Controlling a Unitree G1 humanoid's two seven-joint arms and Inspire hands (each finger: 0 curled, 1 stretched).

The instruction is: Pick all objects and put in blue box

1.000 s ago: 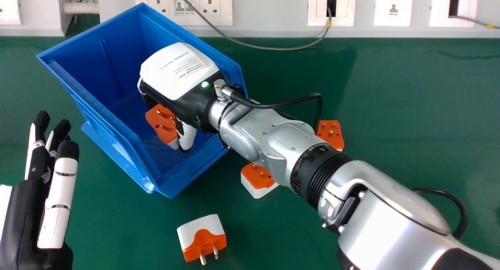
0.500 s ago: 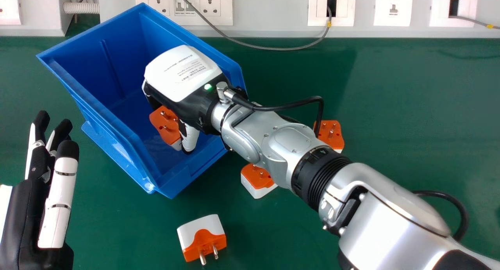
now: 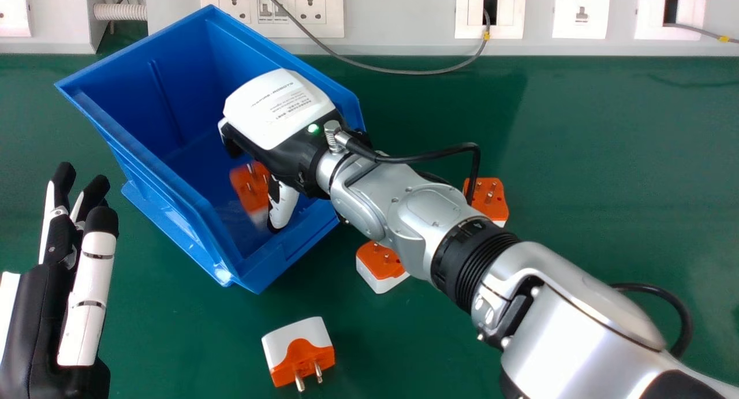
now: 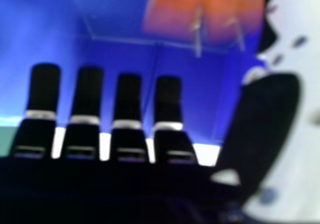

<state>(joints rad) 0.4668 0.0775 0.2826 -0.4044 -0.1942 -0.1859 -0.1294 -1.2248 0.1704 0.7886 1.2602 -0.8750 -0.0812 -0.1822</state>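
Right hand (image 3: 277,107) has edged rightward; you have it partly open, fingers straight. Released plug (image 3: 249,185) looks to be dropping inside blue box (image 3: 167,182). Likely next: middle loose plug (image 3: 381,266), to that hand's right and nearer the robot; left hand (image 3: 86,298) idle at left.

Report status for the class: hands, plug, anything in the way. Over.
Right hand partly open, inside blue box. Orange-and-white plug near its thumb, contact unclear. Left hand open, outside box. Right arm crosses box's rim.
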